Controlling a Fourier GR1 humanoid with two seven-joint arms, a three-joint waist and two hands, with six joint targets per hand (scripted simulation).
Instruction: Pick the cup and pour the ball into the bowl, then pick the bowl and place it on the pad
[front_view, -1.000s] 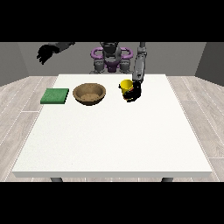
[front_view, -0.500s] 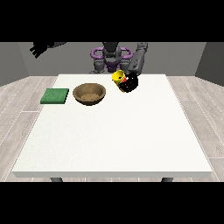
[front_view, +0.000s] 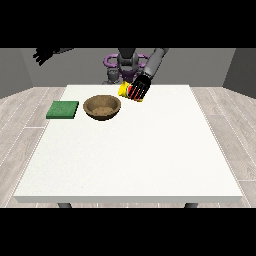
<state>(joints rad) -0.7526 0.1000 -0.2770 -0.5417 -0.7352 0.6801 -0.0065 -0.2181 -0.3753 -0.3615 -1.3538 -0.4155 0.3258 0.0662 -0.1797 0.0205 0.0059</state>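
Yellow cup (front_view: 124, 90) tipped sideways in curled fingers (front_view: 140, 88), wooden bowl (front_view: 102, 107) beside green pad (front_view: 63, 109), other hand's (front_view: 44, 54) fingers unclear

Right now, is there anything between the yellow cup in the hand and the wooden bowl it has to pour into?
Nothing visible. The yellow cup, held tilted in the hand at the view's right, sits just right of and behind the wooden bowl, with only bare table between them. The green pad lies on the bowl's far side.

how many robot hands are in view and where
2. One black hand shows right of the brown bowl, curled round the yellow cup above the table. The other hand hangs raised at the view's upper left, off the table.
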